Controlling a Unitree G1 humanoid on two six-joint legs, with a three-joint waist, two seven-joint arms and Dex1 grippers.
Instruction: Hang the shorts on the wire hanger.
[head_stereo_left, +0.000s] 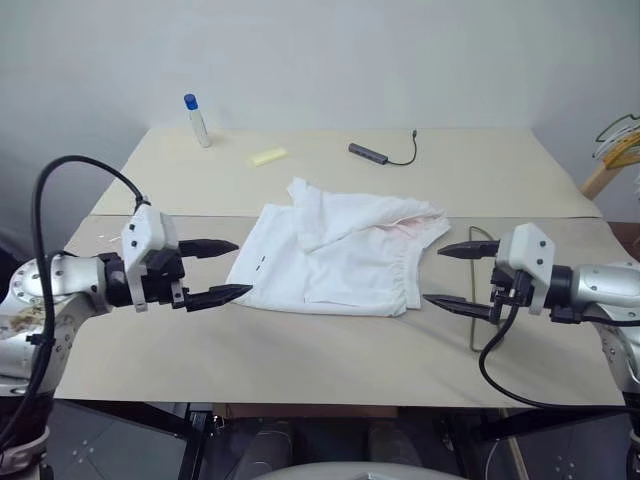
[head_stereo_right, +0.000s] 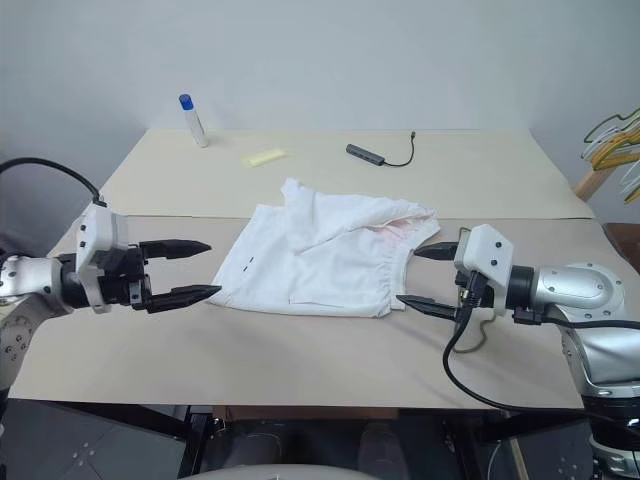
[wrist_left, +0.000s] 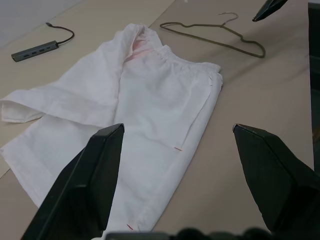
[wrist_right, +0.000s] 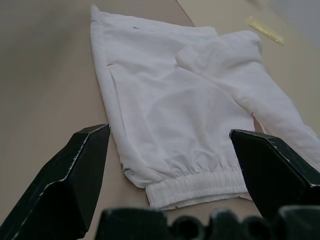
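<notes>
We see a beige table (head_stereo_left: 300, 350); shorts (head_stereo_left: 340, 255) lie between our gaping left claw (head_stereo_left: 215, 270) and right claw (head_stereo_left: 455, 275), which partly covers the hanger (wrist_left: 215, 37).

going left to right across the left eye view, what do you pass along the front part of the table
left gripper → shorts → right gripper, with the wire hanger lying on the table beneath it

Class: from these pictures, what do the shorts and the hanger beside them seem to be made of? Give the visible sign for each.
The shorts: thin white woven fabric, matte; it creases, folds, and gathers at the waistband. The wire hanger: thin bent metal wire by its look, dull olive-grey, possibly coated.
</notes>
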